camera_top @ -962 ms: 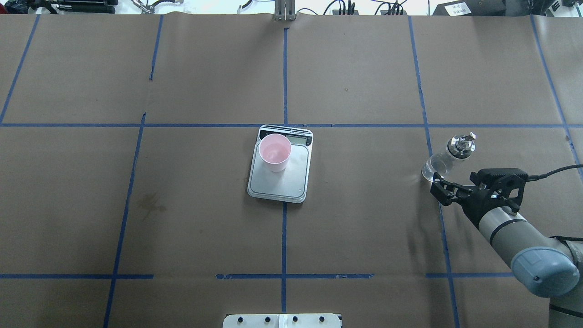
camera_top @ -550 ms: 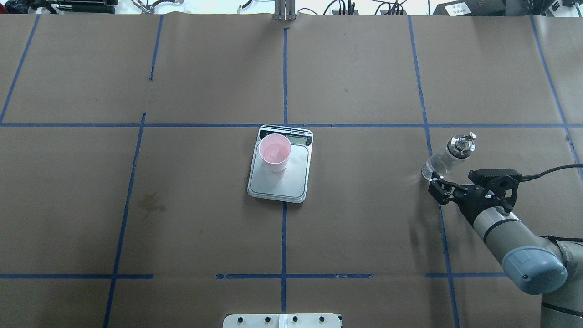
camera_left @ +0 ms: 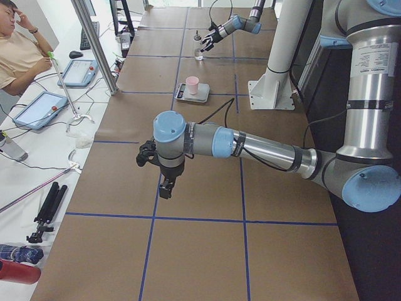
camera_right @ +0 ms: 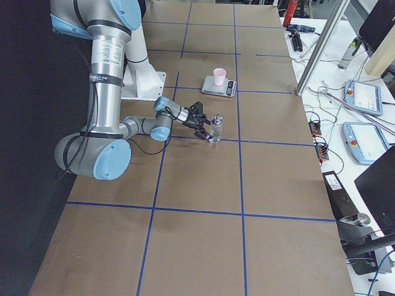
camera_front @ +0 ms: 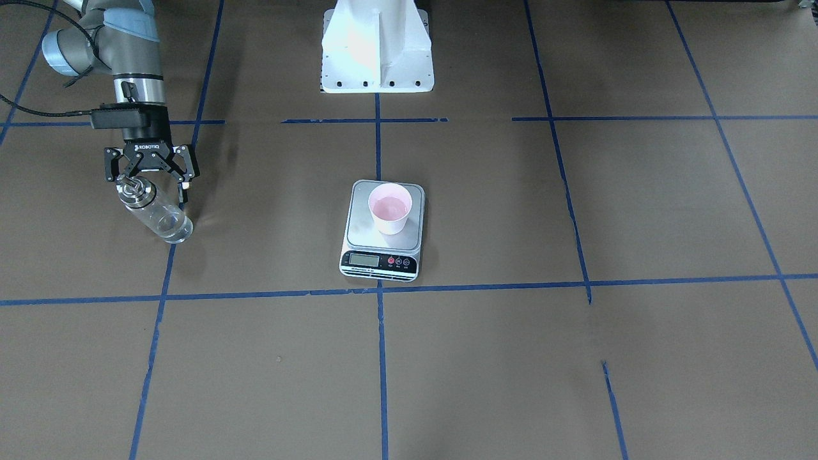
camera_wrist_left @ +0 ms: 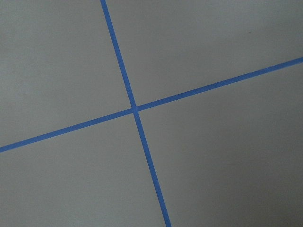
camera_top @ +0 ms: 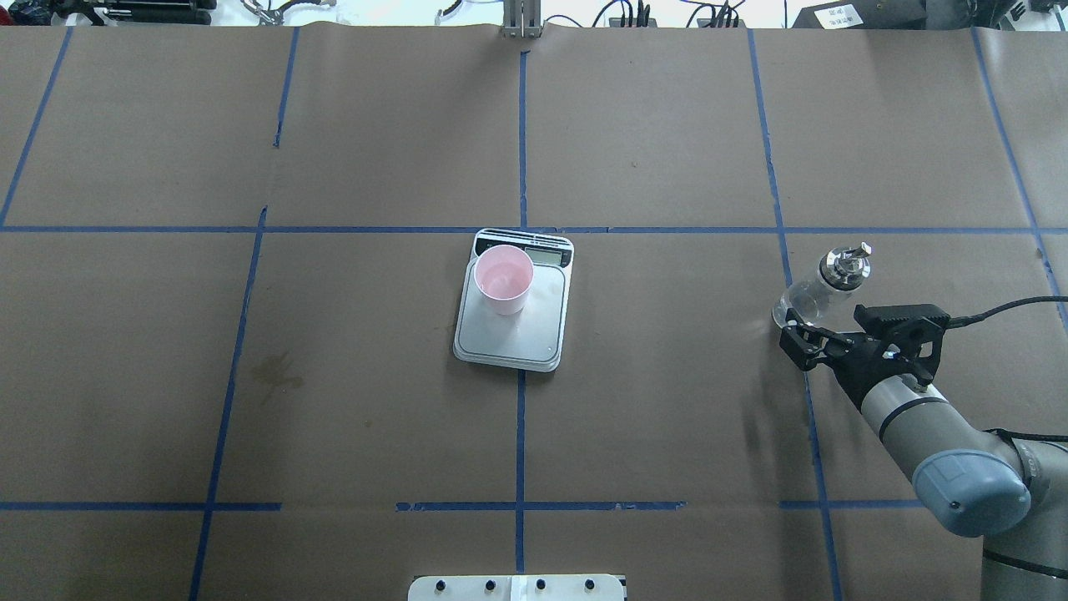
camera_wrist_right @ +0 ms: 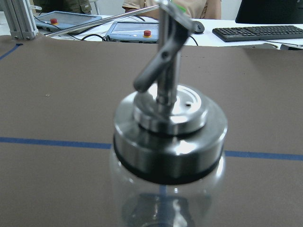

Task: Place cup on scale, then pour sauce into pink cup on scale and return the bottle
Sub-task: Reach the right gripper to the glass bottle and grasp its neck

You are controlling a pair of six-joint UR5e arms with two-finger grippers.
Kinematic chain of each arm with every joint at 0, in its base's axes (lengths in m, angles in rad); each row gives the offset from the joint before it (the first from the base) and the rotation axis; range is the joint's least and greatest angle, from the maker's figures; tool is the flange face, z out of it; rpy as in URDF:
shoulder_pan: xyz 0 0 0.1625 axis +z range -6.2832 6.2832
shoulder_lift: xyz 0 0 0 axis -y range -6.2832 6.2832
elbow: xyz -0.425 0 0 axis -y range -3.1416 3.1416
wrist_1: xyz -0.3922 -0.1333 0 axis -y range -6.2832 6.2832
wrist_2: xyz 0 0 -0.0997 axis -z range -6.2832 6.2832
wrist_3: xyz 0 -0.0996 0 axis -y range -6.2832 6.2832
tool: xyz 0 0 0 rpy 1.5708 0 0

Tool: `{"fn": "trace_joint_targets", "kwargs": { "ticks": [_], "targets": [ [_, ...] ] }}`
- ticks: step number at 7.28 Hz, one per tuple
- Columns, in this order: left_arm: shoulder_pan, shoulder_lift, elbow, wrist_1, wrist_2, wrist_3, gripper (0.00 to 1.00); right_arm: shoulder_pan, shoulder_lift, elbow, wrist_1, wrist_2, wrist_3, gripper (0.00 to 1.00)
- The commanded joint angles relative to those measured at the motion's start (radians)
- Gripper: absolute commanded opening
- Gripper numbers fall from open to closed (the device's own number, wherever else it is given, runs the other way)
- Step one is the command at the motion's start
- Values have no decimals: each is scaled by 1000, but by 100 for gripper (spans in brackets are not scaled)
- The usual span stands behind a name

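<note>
1. Locate the scale (camera_top: 513, 334) at the centre of the table (camera_top: 667, 417), with its display strip turned to 12 o'clock in the overhead view.
2. Find the cup (camera_top: 503, 280) upright on the scale's steel platform, set toward 11 o'clock, close to the display strip, pink inside.
3. Look to 3 o'clock of the scale, well apart from it, for the bottle (camera_top: 822, 288): upright on the table, base just beside a blue tape line (camera_top: 776, 209), shiny metal collar and spout cap on top.
4. Note the right hand (camera_top: 797, 346) just beside the bottle's base, at about 6 o'clock in the overhead view — released, fingers spread wide in the front-facing view, grasping nothing.
5. Check the right wrist view: collar and spout close up at the centre, slightly blurred, clear glass below.
6. Find the left hand (camera_left: 164, 188) in the left side view only, hanging high over the table near a tape crossing (camera_wrist_left: 135, 109), well apart from scale, cup and bottle. Released or clenched — cannot tell.
</note>
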Motion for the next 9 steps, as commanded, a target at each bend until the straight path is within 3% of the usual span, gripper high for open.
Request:
{"fn": "trace_joint_targets", "kwargs": {
  "ticks": [1, 7, 8, 9],
  "targets": [
    [0, 0, 0, 0, 0, 0, 100, 21, 13, 0, 0, -3, -8, 100],
    [0, 0, 0, 0, 0, 0, 100, 56, 40, -3, -1, -14, -10, 100],
    [1, 0, 0, 0, 0, 0, 100, 56, 43, -15, -1, -28, -8, 88],
    [1, 0, 0, 0, 0, 0, 100, 56, 46, -17, 0, -37, -10, 14]
  ]
}}
